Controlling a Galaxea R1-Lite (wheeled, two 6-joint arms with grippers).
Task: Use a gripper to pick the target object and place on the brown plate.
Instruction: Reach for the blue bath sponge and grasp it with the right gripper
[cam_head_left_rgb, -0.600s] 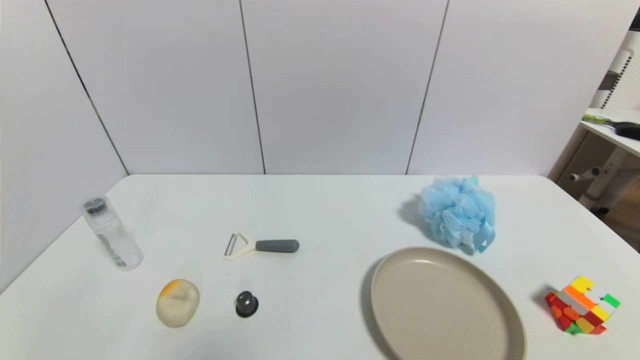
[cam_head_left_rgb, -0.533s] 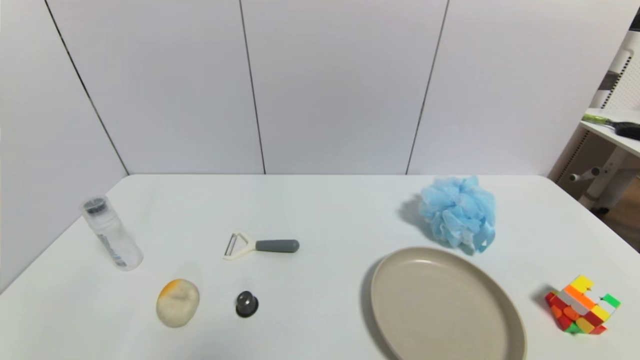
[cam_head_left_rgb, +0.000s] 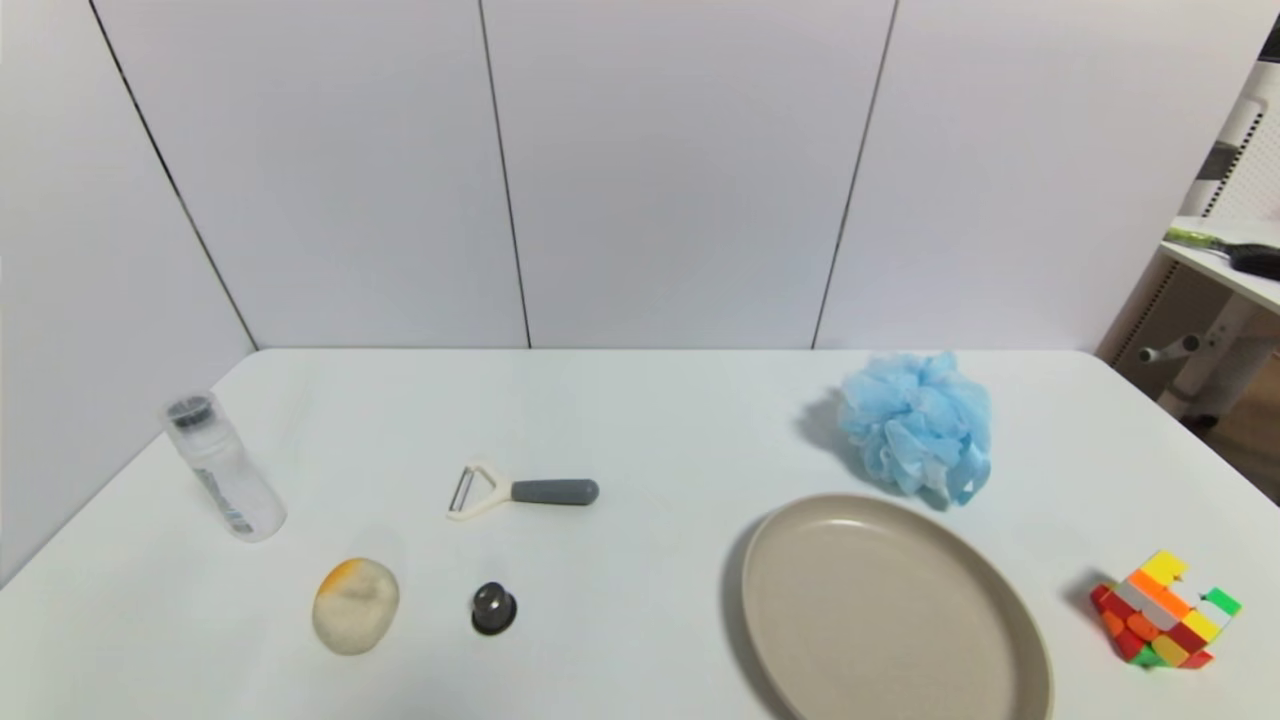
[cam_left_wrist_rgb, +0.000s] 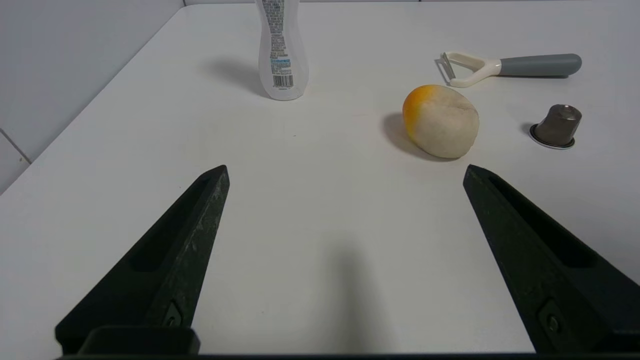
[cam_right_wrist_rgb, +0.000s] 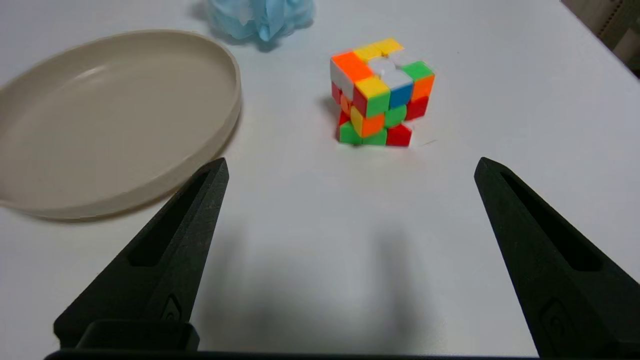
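The light blue mesh bath pouf (cam_head_left_rgb: 917, 422) sits on the white table at the back right, just behind the beige-tan plate (cam_head_left_rgb: 890, 610); its lower edge shows in the right wrist view (cam_right_wrist_rgb: 260, 17). The plate (cam_right_wrist_rgb: 110, 115) is bare. Neither arm shows in the head view. My right gripper (cam_right_wrist_rgb: 350, 167) is open and empty, low over the table near its front edge, short of the puzzle cube and beside the plate. My left gripper (cam_left_wrist_rgb: 345, 170) is open and empty over the front left of the table.
A multicoloured puzzle cube (cam_head_left_rgb: 1165, 610) lies right of the plate. On the left are a clear bottle (cam_head_left_rgb: 220, 467), a peeler (cam_head_left_rgb: 520, 491), a pale yellow-tipped lump (cam_head_left_rgb: 355, 605) and a small dark cap (cam_head_left_rgb: 493, 607). A side desk (cam_head_left_rgb: 1225, 255) stands far right.
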